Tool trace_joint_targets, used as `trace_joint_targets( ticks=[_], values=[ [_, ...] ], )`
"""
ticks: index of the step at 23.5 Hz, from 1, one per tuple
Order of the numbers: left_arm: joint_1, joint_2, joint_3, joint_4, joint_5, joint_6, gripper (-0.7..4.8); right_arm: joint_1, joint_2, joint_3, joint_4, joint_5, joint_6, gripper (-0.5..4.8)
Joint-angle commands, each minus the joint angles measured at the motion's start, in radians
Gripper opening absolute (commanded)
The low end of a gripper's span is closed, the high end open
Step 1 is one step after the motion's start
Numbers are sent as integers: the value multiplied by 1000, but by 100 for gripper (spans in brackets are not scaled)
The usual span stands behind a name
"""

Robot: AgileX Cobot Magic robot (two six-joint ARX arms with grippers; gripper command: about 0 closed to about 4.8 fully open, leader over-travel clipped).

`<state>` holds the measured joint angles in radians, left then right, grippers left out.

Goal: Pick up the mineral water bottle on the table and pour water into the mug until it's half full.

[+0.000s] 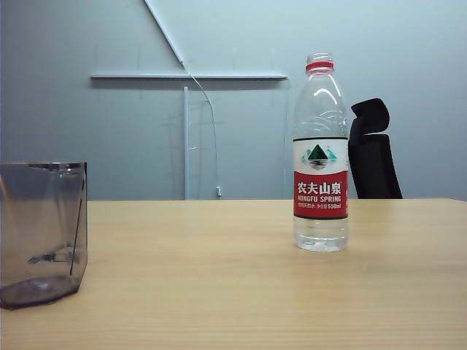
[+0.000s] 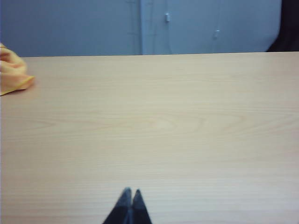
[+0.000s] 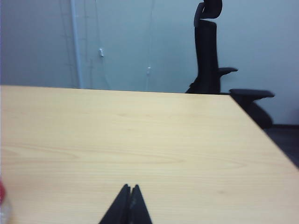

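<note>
**Two grippers closed and empty, bottle and mug untouched**

Two task items are seen standing on the table (image 1: 233,292) in the exterior view. The mineral water bottle (image 1: 320,157) is upright right of centre, cap off, red neck ring showing, red-and-white label facing the camera. Clear water (image 1: 320,235) is visible below the label; the level above it cannot be read. The mug (image 1: 42,232) is placed at the left edge of that view, nearer the camera, smoky-grey and faceted, partly cut off by the frame. Whether it holds any liquid cannot be told. Bottle and mug are well apart, nothing between them.

Neither arm is seen in the exterior view.

Left gripper (image 2: 130,192): fingertips are pressed together, nothing between them, held low over bare tabletop. An orange cloth (image 2: 13,72) is seen at the far side of the table, well apart from the gripper.

Right gripper (image 3: 130,188): fingertips likewise together, nothing clamped, over bare wood. A sliver of the bottle's red label is caught at the frame edge of the right wrist view, off to one side and not touched. A black office chair (image 3: 209,51) is seen beyond the table's far edge, against a pale wall (image 1: 87,36).
</note>
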<state>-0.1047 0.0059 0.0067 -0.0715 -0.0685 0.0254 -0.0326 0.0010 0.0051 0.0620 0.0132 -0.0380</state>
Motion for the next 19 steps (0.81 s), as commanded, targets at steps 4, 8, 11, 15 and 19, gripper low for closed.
trace_joint_targets(
  ticks=[4,8,11,15,19],
  values=[
    [-170,74,5,5,2,-3,-2,2,-1,13,24,-159,181,-5],
    [-250,100,5,2,2,-3,-2,2,3,60,-15,-237,284,-5],
    [-266,100,5,-1,2,-3,-2,3,25,96,-63,-319,304,-3],
    [-266,100,4,-2,2,-3,-2,39,171,122,-69,-435,301,157],
    [-266,100,4,-2,2,-3,-2,171,458,124,163,-400,268,479]
  ],
)
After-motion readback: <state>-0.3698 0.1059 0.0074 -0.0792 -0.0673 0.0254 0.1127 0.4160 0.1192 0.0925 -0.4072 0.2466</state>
